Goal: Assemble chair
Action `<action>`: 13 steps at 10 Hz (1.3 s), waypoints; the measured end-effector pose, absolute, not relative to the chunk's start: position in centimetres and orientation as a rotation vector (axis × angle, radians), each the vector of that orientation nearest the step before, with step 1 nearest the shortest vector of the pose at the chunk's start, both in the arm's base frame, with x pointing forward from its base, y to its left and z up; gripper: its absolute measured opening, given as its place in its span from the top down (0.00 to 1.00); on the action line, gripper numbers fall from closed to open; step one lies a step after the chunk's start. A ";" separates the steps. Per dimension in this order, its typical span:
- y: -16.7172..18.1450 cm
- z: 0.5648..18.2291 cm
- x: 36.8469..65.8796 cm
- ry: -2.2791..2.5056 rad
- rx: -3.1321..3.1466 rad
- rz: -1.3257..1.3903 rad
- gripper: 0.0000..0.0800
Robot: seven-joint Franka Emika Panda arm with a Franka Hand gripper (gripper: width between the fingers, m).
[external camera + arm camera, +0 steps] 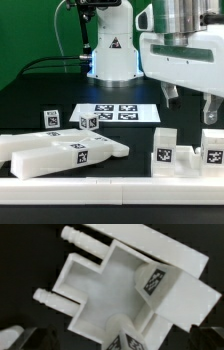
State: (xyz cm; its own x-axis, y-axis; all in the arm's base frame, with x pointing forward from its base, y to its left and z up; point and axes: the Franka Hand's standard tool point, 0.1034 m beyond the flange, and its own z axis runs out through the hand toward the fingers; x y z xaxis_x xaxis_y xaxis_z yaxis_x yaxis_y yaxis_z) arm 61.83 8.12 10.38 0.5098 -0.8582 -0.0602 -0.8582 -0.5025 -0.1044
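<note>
CHAIR PARTLY BUILT: My gripper (191,105) hangs over the table (30,100), jaws spread wide and holding nothing, above the parts by the near edge on the exterior view's right. As far as I can judge, two legs have been joined to the seat and the rest is left to do. The back's long legs (60,152) lie flat and close together along the near edge on the exterior view's left. Two small blocks (52,118) (88,121) sit apart behind them, just beside the marker board (120,113) at mid-table. Beneath me stand two tagged uprights (165,150) (211,155), both joined to the seat. My wrist view is filled by a pegged panel (110,291), recessed, with two ribbed pegs jutting from one side, already fitted with two legs.
</note>
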 end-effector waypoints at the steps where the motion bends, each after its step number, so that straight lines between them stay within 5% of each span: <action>1: 7.9 10.2 61.6 1.251 -2.752 -0.031 0.19; 6: 7.1 9.4 60.7 0.387 -3.022 -0.111 0.19; 13: 3.0 7.3 59.9 0.079 -3.105 -0.344 0.19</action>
State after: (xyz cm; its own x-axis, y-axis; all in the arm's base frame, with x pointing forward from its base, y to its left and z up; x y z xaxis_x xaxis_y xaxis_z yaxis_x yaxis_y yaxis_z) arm 59.86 3.01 7.33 0.9745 -0.0523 0.2183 -0.0486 -0.9986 -0.0224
